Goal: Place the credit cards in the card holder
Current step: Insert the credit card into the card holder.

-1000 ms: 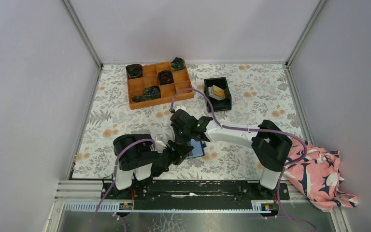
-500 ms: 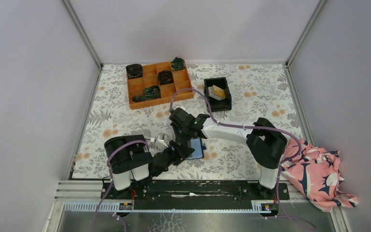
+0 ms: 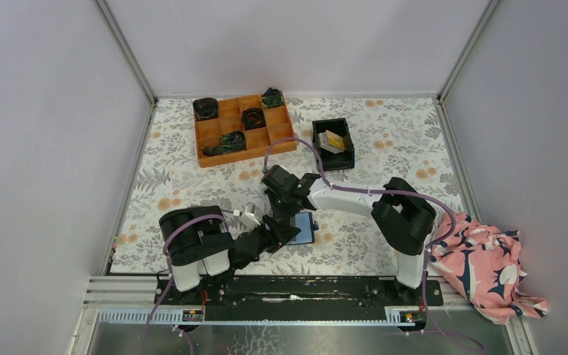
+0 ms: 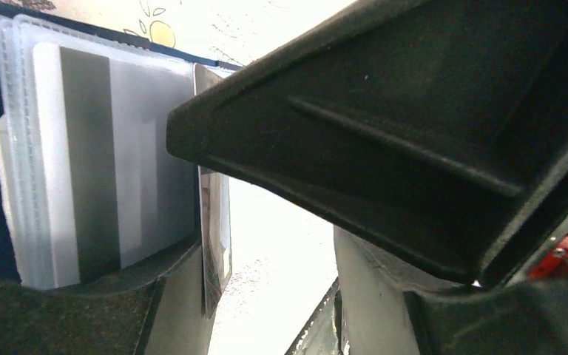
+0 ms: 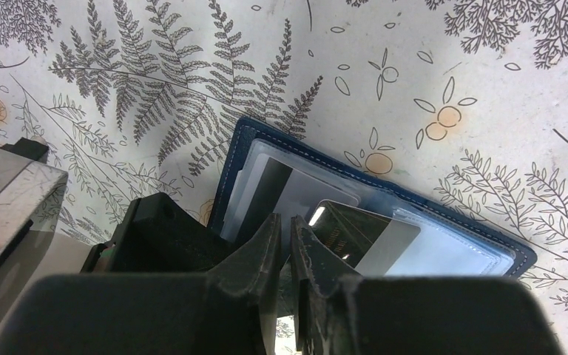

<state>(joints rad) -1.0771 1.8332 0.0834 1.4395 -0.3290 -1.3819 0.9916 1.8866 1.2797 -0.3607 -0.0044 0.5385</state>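
Note:
The navy card holder (image 3: 303, 228) lies open on the table, its clear sleeves up, and it also shows in the right wrist view (image 5: 451, 222). A grey card with a dark stripe (image 5: 277, 188) sits in a sleeve. My right gripper (image 5: 290, 231) is shut on the edge of a dark and silver card (image 5: 370, 237), whose far end lies over the sleeves. My left gripper (image 4: 274, 288) is open at the holder's near-left edge, with one finger (image 4: 170, 303) against the sleeves (image 4: 103, 163). More yellow and grey cards (image 3: 333, 140) lie in the black bin.
The black bin (image 3: 348, 151) stands behind the right gripper (image 3: 285, 208). An orange compartment tray (image 3: 211, 157) with dark items is at the back left. A pink patterned cloth (image 3: 488, 266) lies off the table's right edge. The left gripper (image 3: 275, 232) sits close beside the right one.
The left arm's base swung left at first, then held still. The right gripper with its card came down a little over the card holder.

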